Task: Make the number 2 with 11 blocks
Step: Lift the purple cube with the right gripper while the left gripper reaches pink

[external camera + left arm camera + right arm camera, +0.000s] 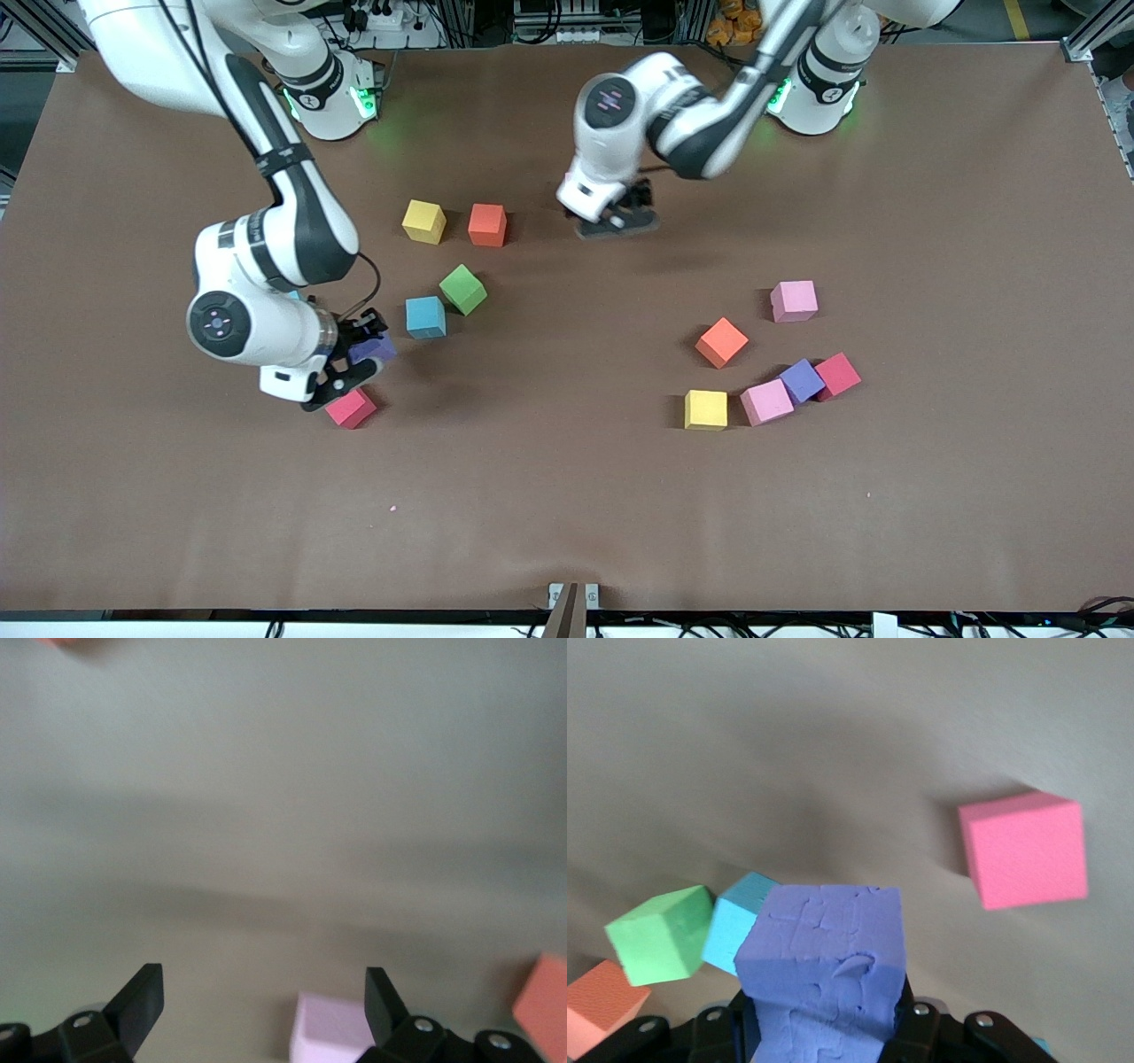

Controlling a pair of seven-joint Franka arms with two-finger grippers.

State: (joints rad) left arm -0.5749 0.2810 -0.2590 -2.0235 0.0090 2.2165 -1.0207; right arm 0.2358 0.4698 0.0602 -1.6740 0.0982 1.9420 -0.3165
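My right gripper (359,368) is shut on a purple block (376,347), held well above the table beside a red block (351,408). In the right wrist view the purple block (824,974) sits between the fingers and the red block (1023,850) lies apart from it. My left gripper (620,217) is open and empty, high over bare table beside an orange-red block (487,224). Its wrist view shows open fingers (142,997) and a pink block (332,1028). The other blocks lie loose; no number 2 is in view.
Yellow (423,221), green (463,289) and light blue (425,316) blocks lie near the right gripper. Toward the left arm's end lie pink (794,300), orange (721,342), yellow (706,409), pink (766,401), purple (803,380) and red (837,376) blocks.
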